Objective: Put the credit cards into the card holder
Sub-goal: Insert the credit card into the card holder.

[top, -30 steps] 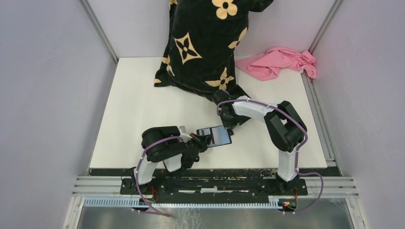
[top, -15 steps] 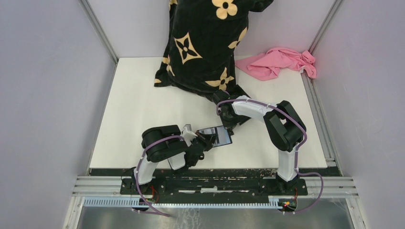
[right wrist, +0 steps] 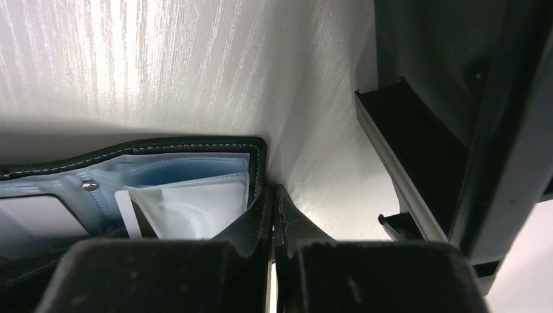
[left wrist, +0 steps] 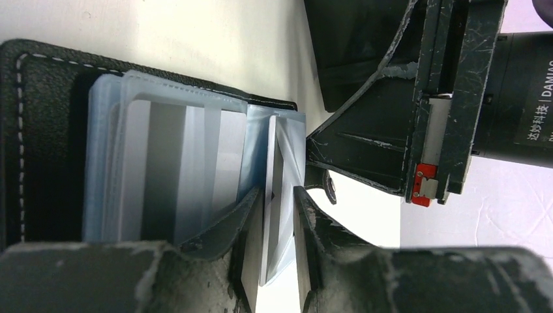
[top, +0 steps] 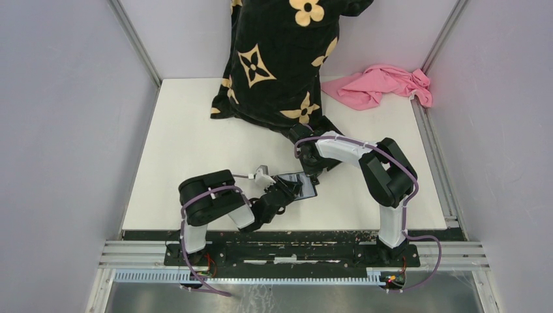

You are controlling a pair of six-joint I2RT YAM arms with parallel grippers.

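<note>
Straddling the whitish card (left wrist: 272,208), left jaws stand slightly parted; right jaws clamp the card holder (right wrist: 195,143) rim

From above, the left claw (top: 291,190) covers much of the card holder (top: 308,187), and its cards are too small to make out. The flowered cloth (top: 280,59) at the bench's (top: 189,150) far edge runs off the top. The right claw (right wrist: 272,195) hides the holder's lower part in its wrist view.

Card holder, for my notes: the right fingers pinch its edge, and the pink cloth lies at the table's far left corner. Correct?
No: the top external view shows the pink cloth at the far right corner. The rest holds.
</note>
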